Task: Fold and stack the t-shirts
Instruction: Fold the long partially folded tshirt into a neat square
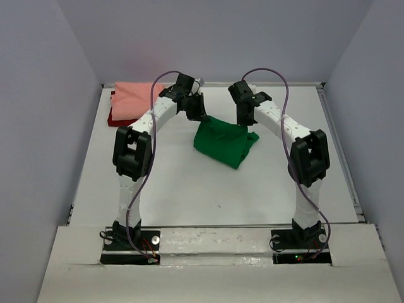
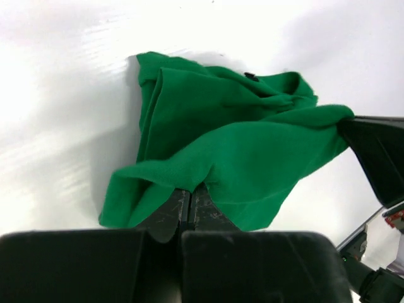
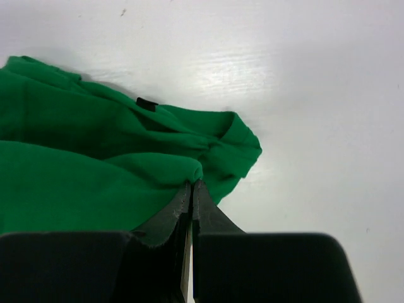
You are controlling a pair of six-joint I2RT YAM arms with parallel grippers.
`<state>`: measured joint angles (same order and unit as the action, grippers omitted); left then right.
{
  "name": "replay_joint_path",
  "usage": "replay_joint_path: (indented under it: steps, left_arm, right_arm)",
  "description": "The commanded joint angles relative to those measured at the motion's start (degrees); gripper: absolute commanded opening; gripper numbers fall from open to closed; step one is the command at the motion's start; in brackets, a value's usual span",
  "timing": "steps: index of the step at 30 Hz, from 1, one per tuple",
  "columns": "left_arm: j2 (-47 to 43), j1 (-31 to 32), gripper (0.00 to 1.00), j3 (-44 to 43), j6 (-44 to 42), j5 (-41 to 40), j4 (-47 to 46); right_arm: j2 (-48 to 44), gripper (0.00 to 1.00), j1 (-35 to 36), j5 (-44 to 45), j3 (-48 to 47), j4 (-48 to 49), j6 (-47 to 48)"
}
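Pinching a fold of the bright green cotton t-shirt (image 2: 233, 139), the left gripper (image 2: 189, 197) has its jaws closed on the cloth. The right gripper (image 3: 191, 187) clamps the opposite edge likewise. A small black tag (image 3: 146, 101) on the shirt is unreadable. The garment is bunched near the centre of the white tabletop (image 1: 189, 183). A salmon pink t-shirt (image 1: 136, 95) lies on a dark red t-shirt (image 1: 113, 118) at the far left corner.

High rear overview; both wrist views close over green t-shirt (image 2: 221, 145)

Lab test cell: white table (image 1: 189, 189), plain grey walls (image 1: 38, 126).
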<state>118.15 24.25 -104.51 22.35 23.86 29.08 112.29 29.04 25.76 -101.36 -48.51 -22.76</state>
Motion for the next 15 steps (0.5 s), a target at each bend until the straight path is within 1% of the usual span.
replay_joint_path:
  steps: [1,3,6,10,11,12,14,15]
  left_arm:
    - [8.0,-0.1,0.0,-7.3,-4.2,6.4,3.3]
    - [12.1,-0.5,0.0,-8.7,-4.2,8.0,2.6]
    - [16.1,-0.4,0.0,-11.0,-4.9,10.9,0.3]
    - [19.0,0.4,0.0,-16.2,-6.0,13.2,-0.8]
    - [19.8,0.7,0.0,-18.5,-5.7,12.9,-0.9]
    - [19.8,0.9,0.0,-18.5,-5.4,12.9,-1.0]
    - [20.9,1.3,0.0,-22.0,-3.9,12.8,-1.1]
    - [21.2,1.3,0.0,-22.3,-3.7,13.5,-1.4]
  right_arm:
    - [6.7,0.0,-2.4,-3.1,-7.6,-0.4,4.0]
    - [8.6,0.0,-2.9,-3.2,-8.8,-0.8,2.9]
    - [11.4,0.0,-2.9,-0.3,-9.3,-1.9,1.9]
    - [12.3,0.0,-2.9,1.4,-8.2,-2.1,0.0]
    - [12.7,0.0,-3.5,1.7,-7.5,-1.9,-0.3]
    - [13.0,0.0,-3.5,2.3,-7.3,-1.9,-0.5]
    - [13.0,0.0,-3.5,3.2,-6.7,-1.6,-0.4]
    - [13.0,0.0,-4.2,3.3,-6.3,-1.2,-0.3]
